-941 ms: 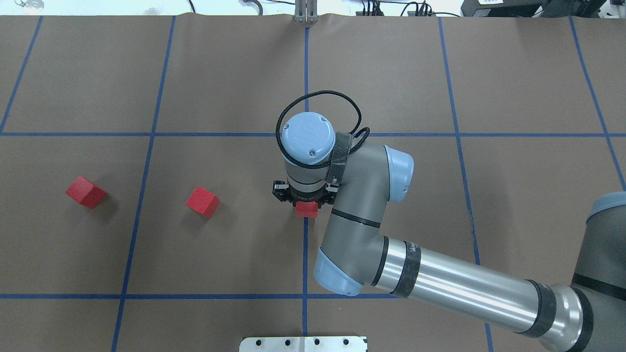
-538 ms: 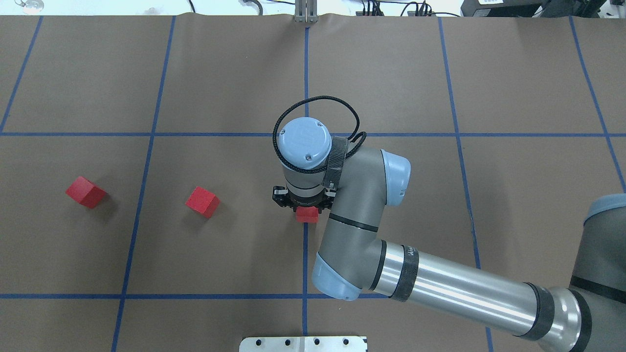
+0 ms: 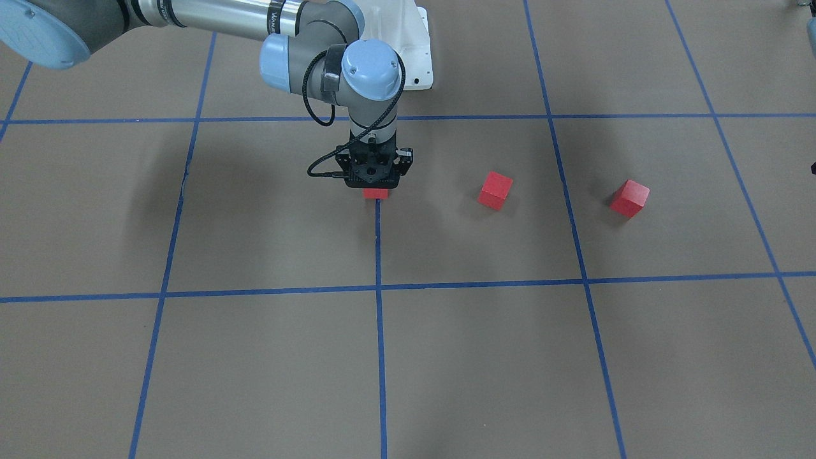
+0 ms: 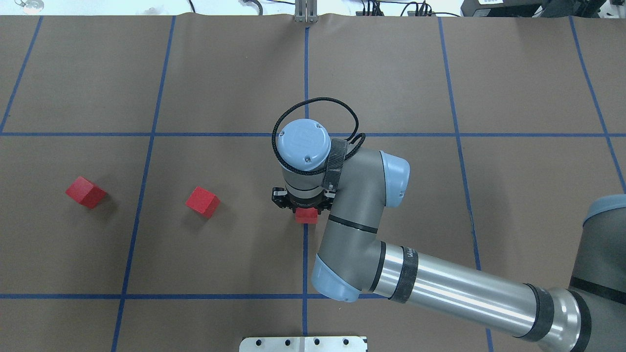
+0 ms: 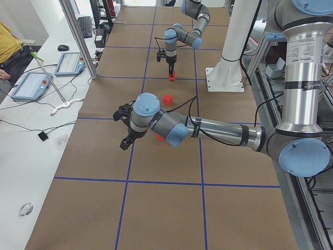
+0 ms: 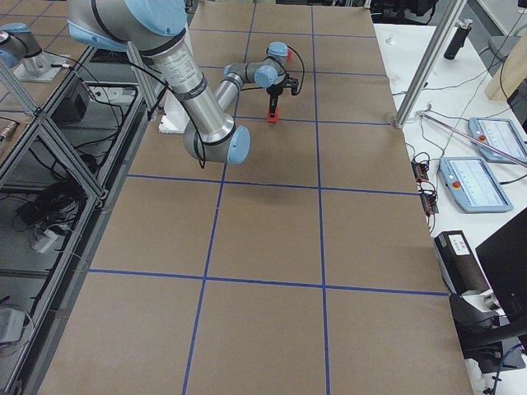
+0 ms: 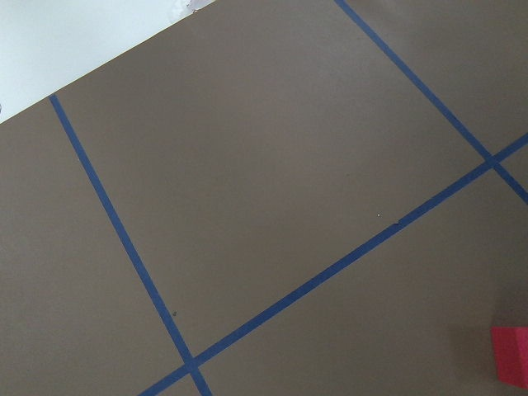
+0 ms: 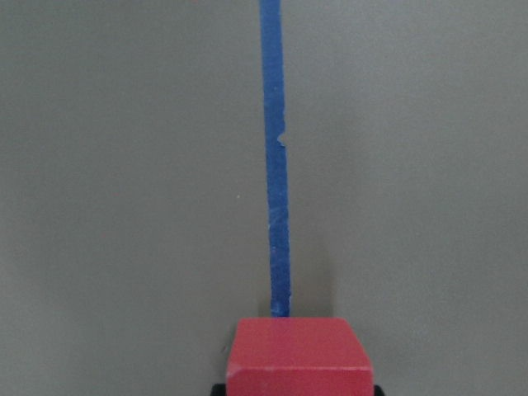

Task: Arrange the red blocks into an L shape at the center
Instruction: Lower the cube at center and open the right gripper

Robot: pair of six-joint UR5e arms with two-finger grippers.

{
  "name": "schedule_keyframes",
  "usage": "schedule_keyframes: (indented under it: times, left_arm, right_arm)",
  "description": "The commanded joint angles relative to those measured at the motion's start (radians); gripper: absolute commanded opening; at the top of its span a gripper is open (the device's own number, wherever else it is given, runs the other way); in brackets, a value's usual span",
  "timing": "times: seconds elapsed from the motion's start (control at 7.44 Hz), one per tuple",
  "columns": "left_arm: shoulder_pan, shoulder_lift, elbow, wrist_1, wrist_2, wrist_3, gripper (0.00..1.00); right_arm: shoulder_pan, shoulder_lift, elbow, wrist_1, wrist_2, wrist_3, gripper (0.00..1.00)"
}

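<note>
Right gripper (image 4: 305, 211) points down, fingers (image 8: 218, 390) clamping a red block (image 4: 306, 216); left gripper (image 5: 123, 127) hovers, state unclear.

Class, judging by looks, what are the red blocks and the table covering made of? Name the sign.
Red blocks: probably painted wood or foam, matte; flat colour, no glare, crisp edges. Table covering: apparently brown paper, matte; its far edge ripples, no shine.

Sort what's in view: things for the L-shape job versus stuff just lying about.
Job:
- center block, gripped by the right end effector
- middle block
- outer block
- blue center line

Lying about:
- two tablets, keyboard and mouse on the side bench
- metal plate at the table edge
</note>
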Motion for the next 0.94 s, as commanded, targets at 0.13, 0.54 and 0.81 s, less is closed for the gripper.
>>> schedule_keyframes:
  times: [0.13, 0.54, 0.81]
  left_arm:
    - [0.0, 0.0, 0.0, 0.0, 0.0, 0.0, 1.0]
    - [0.0, 0.0, 0.0, -0.002, 0.0, -0.001, 1.0]
    - [0.0, -0.009, -0.006, -0.002, -0.002, -0.035, 1.0]
  right_arm:
    - [-0.002, 0.001, 0.0, 0.004, -0.001, 0.002, 0.8]
    - [-0.004, 0.003, 0.007, 0.006, 0.0, 0.0, 0.99]
    - [0.043, -0.003, 0.07, 0.0, 0.022, -0.015, 0.99]
